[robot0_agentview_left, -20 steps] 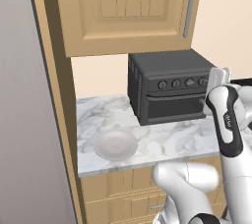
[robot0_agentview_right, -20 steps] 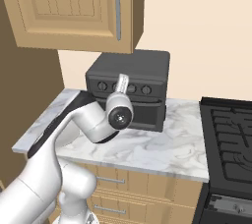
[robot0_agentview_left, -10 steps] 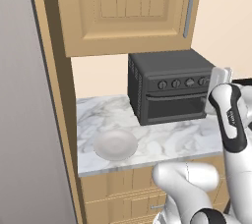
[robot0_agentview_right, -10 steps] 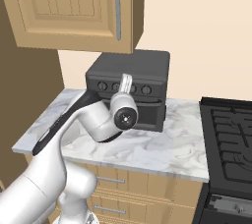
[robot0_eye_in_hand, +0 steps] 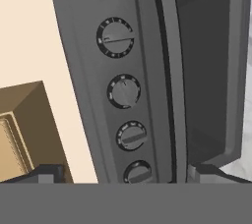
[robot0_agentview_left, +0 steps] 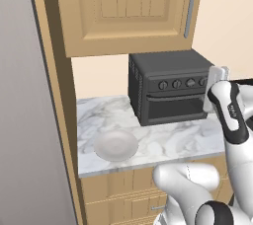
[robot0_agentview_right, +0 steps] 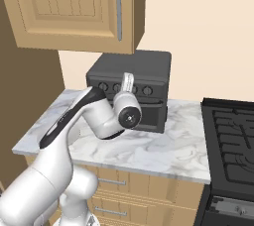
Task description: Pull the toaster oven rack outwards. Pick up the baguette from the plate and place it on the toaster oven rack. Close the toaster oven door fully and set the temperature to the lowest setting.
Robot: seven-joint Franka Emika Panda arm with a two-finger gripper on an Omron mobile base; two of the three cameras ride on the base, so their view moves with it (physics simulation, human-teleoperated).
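Observation:
The dark grey toaster oven stands at the back of the marble counter. Its toaster oven door is shut, and the toaster oven rack is hidden behind it. The pale plate lies bare at the counter's front left. The baguette is out of view. My gripper hovers open just in front of the knob row, holding nothing. The hand view is rolled, so several knobs run in a column between the fingertips.
A wooden upper cabinet hangs low over the oven. A tall wooden side panel bounds the counter on the left. A black stovetop lies to the oven's right.
The hand has edged slightly rightward and closer to the oven's knob row. The jaws have stayed open. Oven and plate have not moved.

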